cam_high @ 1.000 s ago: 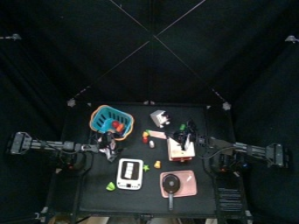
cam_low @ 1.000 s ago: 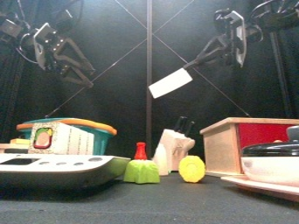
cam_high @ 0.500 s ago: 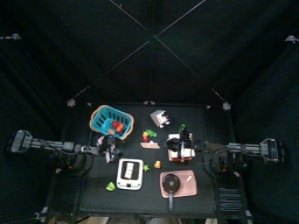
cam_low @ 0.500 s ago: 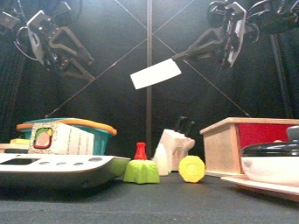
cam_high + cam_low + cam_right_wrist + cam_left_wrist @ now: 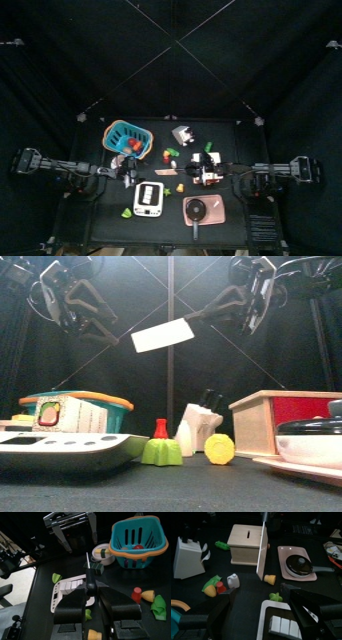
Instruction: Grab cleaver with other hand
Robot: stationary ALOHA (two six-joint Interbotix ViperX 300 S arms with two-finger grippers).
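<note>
The cleaver [image 5: 162, 336] hangs high above the table, its broad white blade tilted. My right gripper [image 5: 235, 303] is shut on its handle from the right. In the right wrist view the blade [image 5: 87, 568] shows edge-on, rising from between the jaws of the right gripper [image 5: 93, 592]. My left gripper [image 5: 83, 311] hangs wide open just left of the blade and apart from it. The left wrist view has the cleaver [image 5: 262, 547] as a thin upright strip ahead of the left gripper [image 5: 261, 612], with nothing between its jaws.
Below stand a teal basket [image 5: 74, 411], a white device [image 5: 60, 446], a white knife block [image 5: 201, 426], a wooden box [image 5: 287, 416] and a pink tray with a dark pan [image 5: 314, 451]. Small toy foods [image 5: 163, 448] lie between them.
The right gripper has carried the cleaver to the left, toward the left gripper. The left gripper has shifted a little toward the blade, still open.
</note>
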